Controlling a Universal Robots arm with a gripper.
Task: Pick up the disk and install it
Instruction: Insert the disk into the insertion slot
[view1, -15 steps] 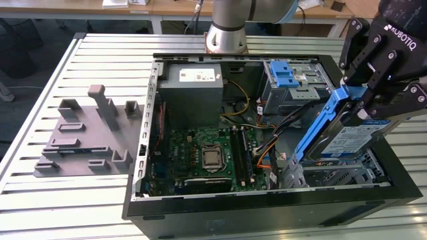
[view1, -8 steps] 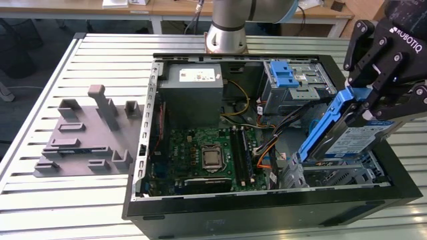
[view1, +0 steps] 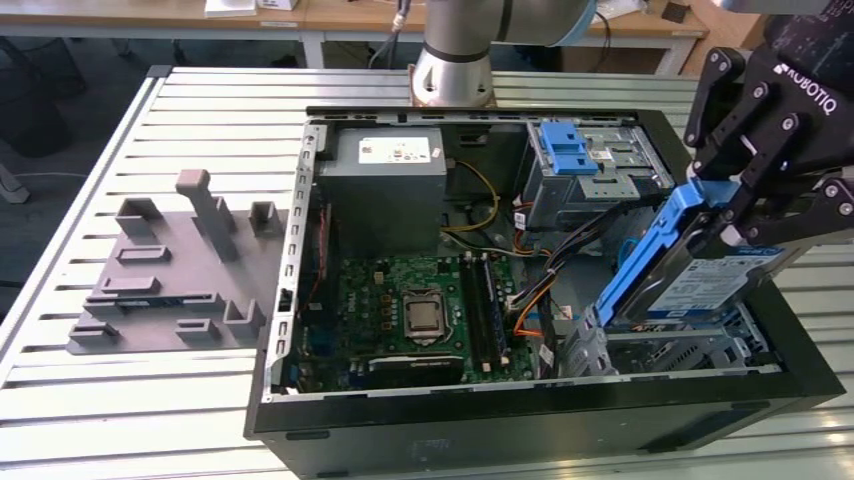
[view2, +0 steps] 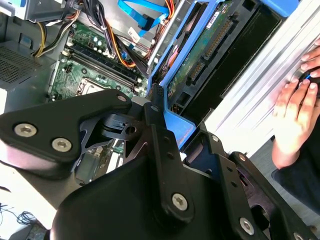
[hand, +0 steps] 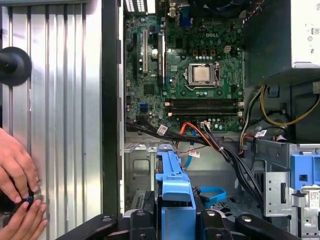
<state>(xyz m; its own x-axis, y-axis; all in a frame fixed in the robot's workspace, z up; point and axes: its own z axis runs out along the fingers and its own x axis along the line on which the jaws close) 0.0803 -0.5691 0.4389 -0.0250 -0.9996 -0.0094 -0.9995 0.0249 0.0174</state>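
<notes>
pick-up looks done from here: my gripper (view1: 734, 205) has its jaws clamped on the disk (view1: 703, 285), held tilted with its low end at the bay (view1: 674, 352) inside the computer case (view1: 534, 418), so i judge seating it flat is what's left.

In the exterior view an open computer case (view1: 801, 395) sits mid-frame, its motherboard (view1: 400, 300) below a grey power-supply box (view1: 387, 190); a grey fixture (view1: 174, 270), perhaps plastic, lies at the exterior view's left.
</notes>
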